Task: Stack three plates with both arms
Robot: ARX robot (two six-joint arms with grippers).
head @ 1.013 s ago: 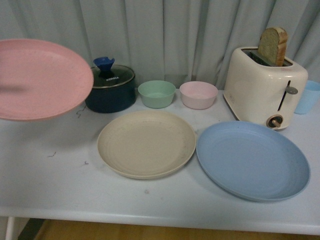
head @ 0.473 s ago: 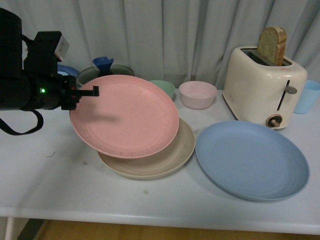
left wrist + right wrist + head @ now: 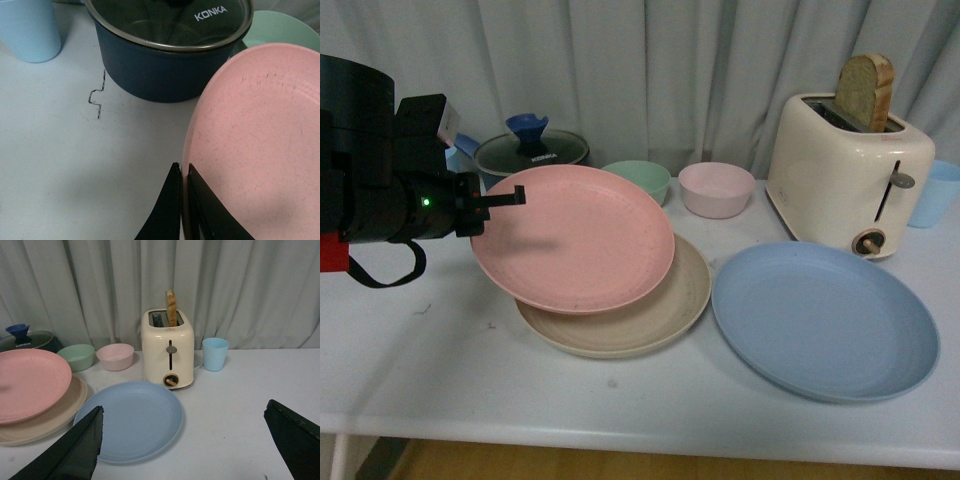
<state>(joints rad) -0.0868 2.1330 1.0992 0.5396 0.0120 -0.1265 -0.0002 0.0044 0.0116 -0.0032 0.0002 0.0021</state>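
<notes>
My left gripper (image 3: 510, 197) is shut on the left rim of the pink plate (image 3: 575, 238), which hangs slightly tilted just above the beige plate (image 3: 660, 310) on the table. In the left wrist view the two dark fingers (image 3: 170, 210) pinch the pink plate's (image 3: 260, 145) edge. The blue plate (image 3: 824, 320) lies flat to the right of the beige one. In the right wrist view my right gripper (image 3: 185, 420) stands wide open above the table, with the blue plate (image 3: 132, 420) below its one finger. The right arm does not show in the front view.
Behind the plates stand a dark lidded pot (image 3: 532, 152), a green bowl (image 3: 638, 178) and a pink bowl (image 3: 717, 188). A cream toaster (image 3: 848, 175) with a slice of bread and a light blue cup (image 3: 935, 192) stand at the back right. Another blue cup (image 3: 27, 27) is beside the pot.
The left arm carried the pink plate from the far left to over the beige plate, then lowered and levelled it a little. The beige and blue plates did not move.
</notes>
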